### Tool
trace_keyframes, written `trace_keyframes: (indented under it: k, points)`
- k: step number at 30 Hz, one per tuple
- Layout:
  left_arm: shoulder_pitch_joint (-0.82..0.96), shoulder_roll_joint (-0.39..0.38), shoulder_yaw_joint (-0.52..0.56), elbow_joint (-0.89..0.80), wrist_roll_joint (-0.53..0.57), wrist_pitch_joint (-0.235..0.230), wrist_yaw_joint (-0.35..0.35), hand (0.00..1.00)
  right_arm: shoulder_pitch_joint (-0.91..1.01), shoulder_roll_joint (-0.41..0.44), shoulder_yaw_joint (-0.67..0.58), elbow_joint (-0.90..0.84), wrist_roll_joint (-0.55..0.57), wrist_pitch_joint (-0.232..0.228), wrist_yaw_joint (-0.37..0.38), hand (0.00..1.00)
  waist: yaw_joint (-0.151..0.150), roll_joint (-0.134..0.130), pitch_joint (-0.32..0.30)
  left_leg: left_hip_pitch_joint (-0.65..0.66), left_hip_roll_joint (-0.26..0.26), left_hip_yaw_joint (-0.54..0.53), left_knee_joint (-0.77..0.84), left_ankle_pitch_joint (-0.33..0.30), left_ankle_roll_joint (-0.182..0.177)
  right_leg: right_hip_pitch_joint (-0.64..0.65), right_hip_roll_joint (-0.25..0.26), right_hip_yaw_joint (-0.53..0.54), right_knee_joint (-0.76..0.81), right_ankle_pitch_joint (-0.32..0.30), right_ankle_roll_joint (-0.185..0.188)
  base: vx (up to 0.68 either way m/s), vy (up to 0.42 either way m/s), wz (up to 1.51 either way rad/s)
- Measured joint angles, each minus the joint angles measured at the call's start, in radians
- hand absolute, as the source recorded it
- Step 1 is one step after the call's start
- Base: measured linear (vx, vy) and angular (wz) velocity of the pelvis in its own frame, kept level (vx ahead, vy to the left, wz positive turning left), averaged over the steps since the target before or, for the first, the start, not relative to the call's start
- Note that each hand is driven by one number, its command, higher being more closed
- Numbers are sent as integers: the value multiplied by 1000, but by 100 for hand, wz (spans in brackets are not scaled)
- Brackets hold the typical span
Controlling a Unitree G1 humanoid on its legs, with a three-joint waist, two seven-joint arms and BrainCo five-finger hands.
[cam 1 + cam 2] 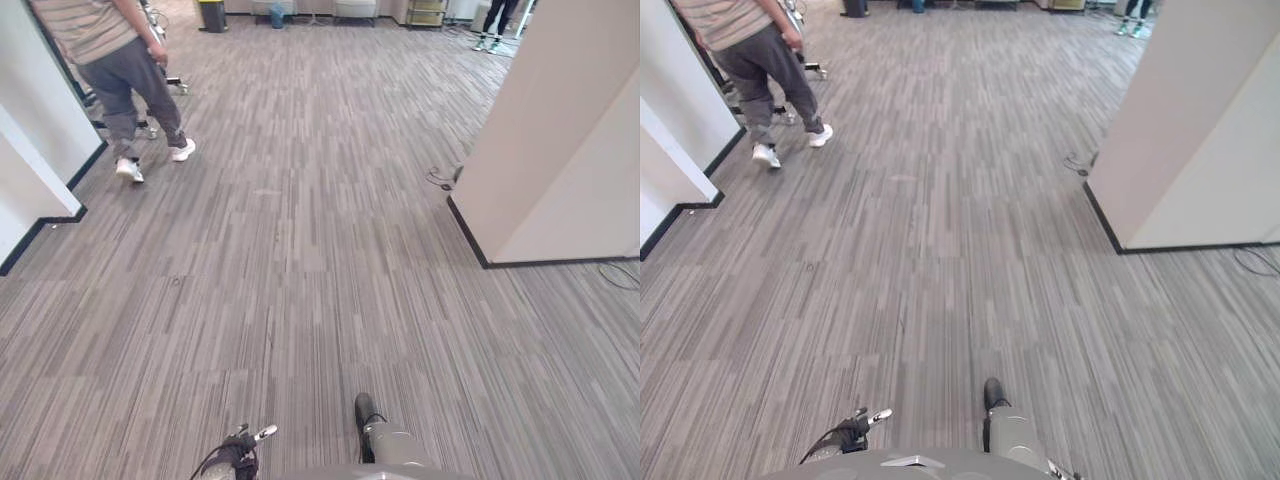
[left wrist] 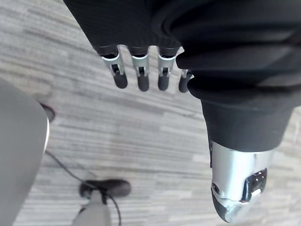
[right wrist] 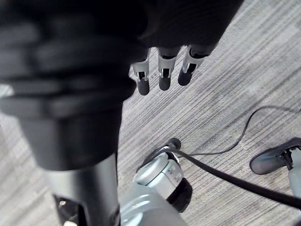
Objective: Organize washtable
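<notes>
Grey striped carpet floor [image 1: 320, 250] spans the room between a white partition wall [image 1: 560, 150] on the right and another white wall [image 1: 30, 100] on the left. A person [image 1: 115, 50] is mid-stride at far left. The left hand [image 2: 142, 70] hangs above the carpet, fingers straight and loose, empty. The right hand [image 3: 162, 70] does likewise.

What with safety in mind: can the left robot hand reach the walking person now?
Probably not: the left robot hand hangs open above the carpet; the person is far ahead of it.
</notes>
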Motion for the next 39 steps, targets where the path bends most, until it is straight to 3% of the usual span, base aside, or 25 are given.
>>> trace_keyframes:
  k: [1, 2, 3, 4, 5, 6, 7, 9, 10, 11, 12, 13, 14, 15, 23, 27, 29, 30, 31, 33, 34, 35, 36, 38, 39]
  points:
    - [4, -19, 38, -6, -1, -1, -1, 0, 2, -15, 7, 0, -7, 2, 0, 0, -2, 16, -16, -54, 15, 0, 155, 19, -32, 30, 7, -32, 7, -40, -16, 537, -214, 39]
    - [5, -30, 72, -2, -2, 0, -1, 0, 3, -28, 9, -1, -7, 1, 0, 0, -2, 34, -24, -138, 25, -8, 357, 71, -110, 73, 25, -52, -8, -66, -39, 478, -203, 34]
    - [2, -33, 79, -1, -3, 0, -1, 0, -5, -32, 13, -1, -5, 1, -4, 0, 3, 39, -23, -181, 27, -21, 462, 124, -147, 100, 36, -54, -24, -76, -51, 338, -211, 9]
    - [-1, -29, 76, -1, -4, 0, -2, 0, -18, -49, 47, -1, 2, 2, -16, 0, 22, 40, -19, -263, 37, -32, 661, 199, -210, 163, 56, -52, -62, -88, -69, 204, -176, -10]
    - [-1, -23, 73, -3, -13, -1, -2, 0, -17, -62, 96, 3, 2, 4, -20, 0, 33, 39, -13, -310, 60, -12, 772, 192, -199, 221, 71, -49, -89, -93, -77, 306, -195, -11]
    - [-3, -13, 57, -12, -24, -5, -2, 0, -18, -67, 147, 3, 2, 4, -39, 0, 44, 26, 2, -351, 86, 29, 849, 157, -142, 299, 76, -47, -116, -104, -93, 301, -135, -5]
    - [-6, -9, 41, -23, -24, -6, -1, 0, -20, -70, 162, 3, 1, 5, -47, 0, 49, 20, 13, -366, 94, 51, 866, 140, -123, 335, 74, -45, -127, -107, -97, 372, -115, -2]
    - [-6, 5, -12, -50, -43, -15, 2, 0, -22, -93, 220, 10, -8, 21, -65, 0, 67, 7, 36, -430, 85, 102, 733, 40, -115, 433, 56, -11, -156, -110, -99, 269, -8, -14]
    - [-6, 5, -15, -50, -45, -18, 5, 0, -20, -98, 227, 12, -8, 22, -69, 0, 69, 8, 36, -437, 79, 113, 640, 27, -119, 440, 48, -7, -160, -114, -94, -49, 56, -33]
    - [-2, 9, -35, -49, -56, -23, 16, 0, -15, -102, 232, 11, -7, 22, -73, 0, 72, 8, 34, -435, 65, 120, 394, 36, -132, 453, 32, 2, -165, -141, -72, -339, 63, -43]
    - [2, 5, -45, -46, -62, -23, 23, 0, -12, -119, 240, 9, -6, 22, -75, 0, 72, 34, 28, -442, 74, 108, 150, 151, -134, 453, 43, 8, -166, -187, -45, -407, 92, -45]
    - [1, -2, -47, -39, -63, -23, 24, 0, -13, -133, 252, 4, -5, 21, -74, 0, 72, 61, 35, -454, 86, 88, 105, 271, -130, 456, 63, 12, -159, -212, -34, -205, 127, -35]
    - [-11, -1, -54, -31, -71, -23, 30, 0, -17, -131, 256, 1, -4, 15, -77, 0, 66, 61, 44, -444, 74, 92, 131, 254, -121, 458, 57, 33, -132, -226, -23, -23, 96, -15]
    - [-41, 68, -167, 18, -32, -25, 20, 0, -19, -47, 229, 3, 14, 1, -34, 0, 31, -42, 54, -234, -47, 94, -321, 443, -87, 496, -68, 31, -197, -276, 49, 42, 59, -7]
    - [-41, 68, -169, 20, -32, -24, 20, 0, -18, -47, 227, 3, 12, 1, -34, 0, 31, -44, 52, -245, -47, 94, -321, 442, -87, 485, -68, 31, -198, -279, 53, 0, 0, 0]
    - [-52, 79, -200, 20, -31, -23, 22, 0, -29, -46, 199, 4, -13, 1, -35, 0, 28, -44, 52, -332, -53, 88, -262, 419, -82, 430, -73, 9, -199, -277, 57, -2, 18, 11]
    - [-67, 83, -198, 11, -40, -23, 23, 0, -44, -42, 179, 11, -39, 4, -39, 0, 29, -35, 54, -499, -63, 74, -8, 292, -71, 395, -78, -23, -196, -288, 68, -1, 52, 38]
    - [-69, 80, -198, -4, -41, -24, 24, 0, -49, -53, 174, 11, -62, 5, -43, 0, 37, -13, 60, -580, -56, 72, 157, 214, -55, 387, -67, -37, -175, -315, 67, 53, 86, 24]
    - [-71, 79, -198, -9, -42, -24, 25, 0, -49, -59, 172, 11, -69, 5, -46, 0, 44, -6, 63, -604, -53, 76, 222, 177, -45, 382, -67, -43, -152, -332, 77, 152, 176, 8]
    - [-66, 88, -198, -18, -62, -23, 41, 0, -40, -56, 139, 11, -74, 7, -55, 0, 50, -17, 58, -616, -63, 135, 347, 50, -6, 392, -105, -62, -21, -401, 159, 291, 211, -3]
    - [-67, 91, -197, -18, -62, -24, 44, 0, -43, -53, 136, 7, -72, 6, -57, 0, 53, -18, 58, -613, -75, 145, 357, 23, -3, 352, -118, -55, 82, -406, 167, 313, 212, -5]
    - [-69, 99, -201, -12, -61, -21, 49, 0, -46, -43, 129, -9, -67, -4, -52, 0, 46, -32, 57, -596, -103, 143, 347, 3, 22, 227, -148, -46, 346, -362, 143, 344, 222, 11]
    - [-77, 113, -208, -6, -61, -19, 51, 0, -54, -19, 99, -10, -65, -11, -46, 0, 31, -48, 68, -545, -124, 127, 312, 4, 21, 113, -157, -18, 573, -250, 110, 385, 219, 27]
    - [-76, 120, -211, -1, -59, -7, 53, 0, -56, -10, 94, -11, -65, -16, -45, 0, 21, -51, 71, -454, -129, 96, 246, 4, 26, 25, -126, -17, 713, -268, 109, 448, 178, 31]
    - [-75, 113, -211, -2, -56, 0, 53, 0, -52, -7, 94, -21, -65, -23, -44, 0, 26, -54, 69, -377, -129, 85, 171, 9, 35, -15, -105, -51, 702, -281, 89, 458, 169, 18]
